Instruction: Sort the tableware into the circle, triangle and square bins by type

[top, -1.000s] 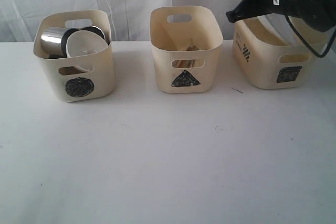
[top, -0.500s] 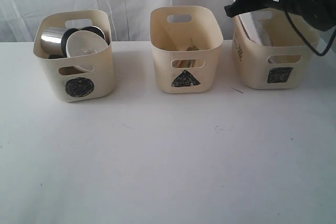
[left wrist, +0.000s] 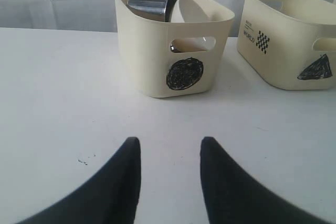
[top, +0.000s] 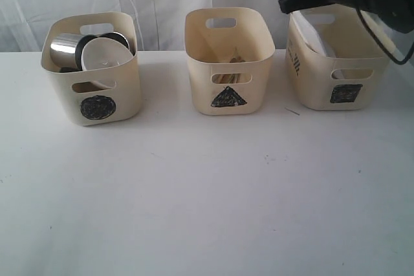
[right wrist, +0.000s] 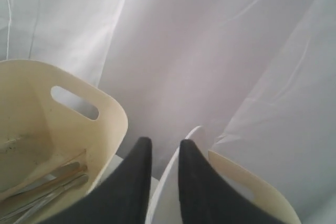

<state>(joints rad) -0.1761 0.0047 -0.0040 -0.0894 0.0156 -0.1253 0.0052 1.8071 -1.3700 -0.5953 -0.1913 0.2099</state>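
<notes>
The square bin (top: pixel 323 85) stands at the right with the white plate (top: pixel 317 37) leaning upright inside it. My right gripper (top: pixel 284 3) hovers over its left rim. In the right wrist view, the plate's rim (right wrist: pixel 167 174) runs up between the slightly parted fingers of the right gripper (right wrist: pixel 165 141), with a gap on one side. The circle bin (top: pixel 90 88) holds a steel mug (top: pixel 65 50) and a white bowl (top: pixel 103 53). The triangle bin (top: pixel 229 75) holds cutlery (right wrist: pixel 52 182). My left gripper (left wrist: pixel 169 140) is open and empty, over bare table short of the circle bin (left wrist: pixel 157 66).
A white curtain hangs close behind the three bins. The white table (top: pixel 207 192) stretches in front of them, with a few small dark specks. The triangle bin (left wrist: pixel 283 51) stands a short gap from the circle bin.
The square bin was tilted and turned a second ago and now sits level and square on. The right gripper has risen slightly above its rim. The left side has not changed.
</notes>
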